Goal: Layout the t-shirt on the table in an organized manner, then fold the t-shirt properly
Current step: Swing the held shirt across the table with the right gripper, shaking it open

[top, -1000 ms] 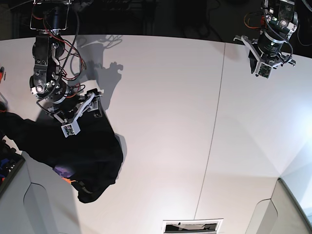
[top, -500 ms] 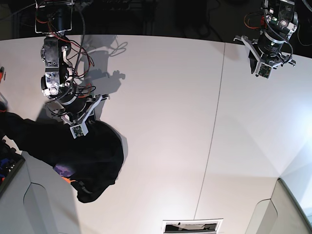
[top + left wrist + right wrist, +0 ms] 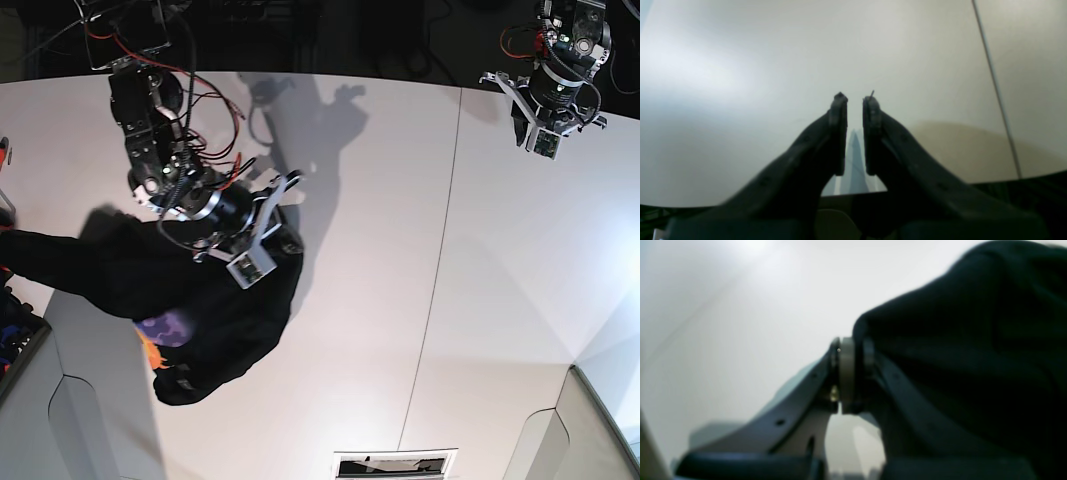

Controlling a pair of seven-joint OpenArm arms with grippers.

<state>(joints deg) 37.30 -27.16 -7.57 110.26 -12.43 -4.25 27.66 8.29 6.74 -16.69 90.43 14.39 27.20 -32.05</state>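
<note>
Your right gripper (image 3: 851,350) is clamped on a fold of the black short-sleeved cloth t-shirt (image 3: 215,300): in the right wrist view the two fingertips stand almost together, and the dark cloth bulges up over the right-hand finger and fills that whole side of the picture. A pale pad (image 3: 846,373) shows on the inner face of the left-hand finger, pressed toward the pinched edge. From the base view you see the same gripper (image 3: 278,232) holding up the upper right part of the crumpled shirt, which lies bunched on the left side of the large white smooth table (image 3: 400,250), one dark sleeve trailing off toward the left edge. The purple patch (image 3: 168,326) with a bit of orange print beside it shows near the shirt's lower left.

Your left gripper (image 3: 855,98) is well apart from the shirt, near the table's far right corner (image 3: 543,140) in the base view. Its dark fingers stand narrow, a slim gap between them with nothing in it, over bare tabletop. The thin dark seam line (image 3: 995,86) runs down the table to their right in the left wrist view.

No container is plainly in view.
</note>
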